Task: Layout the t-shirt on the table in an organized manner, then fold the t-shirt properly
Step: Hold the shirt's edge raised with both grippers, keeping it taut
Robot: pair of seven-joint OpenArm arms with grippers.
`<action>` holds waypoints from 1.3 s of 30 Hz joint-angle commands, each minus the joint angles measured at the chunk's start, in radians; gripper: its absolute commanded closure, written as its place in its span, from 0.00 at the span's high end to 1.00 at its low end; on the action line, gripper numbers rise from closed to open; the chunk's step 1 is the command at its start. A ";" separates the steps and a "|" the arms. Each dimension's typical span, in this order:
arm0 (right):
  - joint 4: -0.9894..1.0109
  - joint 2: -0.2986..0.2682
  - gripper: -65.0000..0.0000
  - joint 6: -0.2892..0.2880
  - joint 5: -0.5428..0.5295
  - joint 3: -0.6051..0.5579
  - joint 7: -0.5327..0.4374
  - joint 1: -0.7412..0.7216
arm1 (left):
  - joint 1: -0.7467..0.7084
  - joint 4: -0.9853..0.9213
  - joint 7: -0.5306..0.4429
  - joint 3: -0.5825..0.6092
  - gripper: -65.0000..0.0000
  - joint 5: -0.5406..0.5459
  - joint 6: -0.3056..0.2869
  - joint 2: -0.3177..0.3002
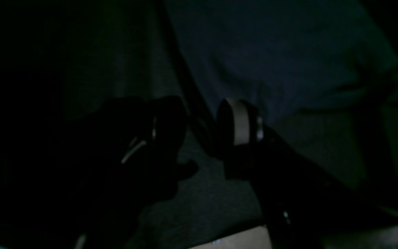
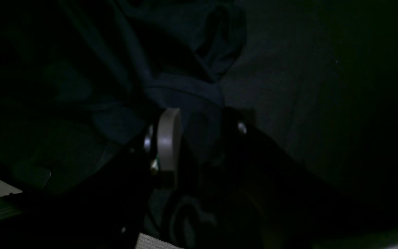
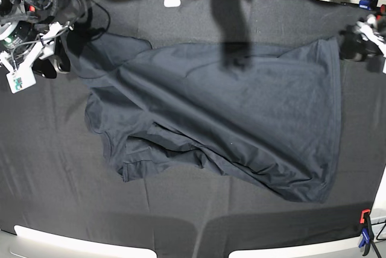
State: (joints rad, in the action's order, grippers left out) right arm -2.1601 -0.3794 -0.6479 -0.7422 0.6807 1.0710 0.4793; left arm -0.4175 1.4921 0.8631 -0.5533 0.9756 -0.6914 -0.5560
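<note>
T-shirt (image 3: 229, 113) lying creased on the table
Right gripper (image 2: 195, 138) is part open, not holding fabric; left gripper (image 1: 199, 128) jaws stand apart — no hem between them.

Super dark here: left gripper (image 1: 202, 131) jaws apart, no t-shirt between them, above the bench (image 1: 202, 204).

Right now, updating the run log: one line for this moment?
t-shirt creased on table | right end effector part open by t-shirt | left end effector by t-shirt, not gripping
</note>
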 commanded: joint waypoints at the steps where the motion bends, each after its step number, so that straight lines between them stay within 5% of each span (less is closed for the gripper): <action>1: -0.016 -0.014 0.31 -0.011 -0.021 0.006 -0.035 -0.002 | 0.005 0.015 0.003 -0.011 0.34 0.000 -0.007 -0.021; 10: -0.016 -0.014 0.31 -0.011 -0.025 0.006 -0.035 -0.002 | 0.004 0.014 0.008 0.000 0.34 -0.027 -0.007 -0.003; 16: -0.016 -0.014 0.31 -0.011 -0.025 0.006 -0.035 -0.002 | 0.005 0.013 0.090 0.001 0.34 0.115 -0.007 0.026; 22: -0.016 -0.014 0.31 -0.011 -0.024 0.006 -0.035 -0.002 | 0.005 0.013 0.037 0.000 0.34 -0.009 -0.007 0.049; 39: -0.016 -0.014 0.31 -0.011 -0.025 0.006 -0.035 -0.002 | 0.010 0.013 0.040 0.001 0.34 0.037 -0.007 0.116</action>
State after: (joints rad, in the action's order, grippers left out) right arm -2.1601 -0.3794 -0.6479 -0.7532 0.6807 1.0706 0.4793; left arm -0.4095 1.4921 0.9169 -0.5442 0.9916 -0.6891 -0.4217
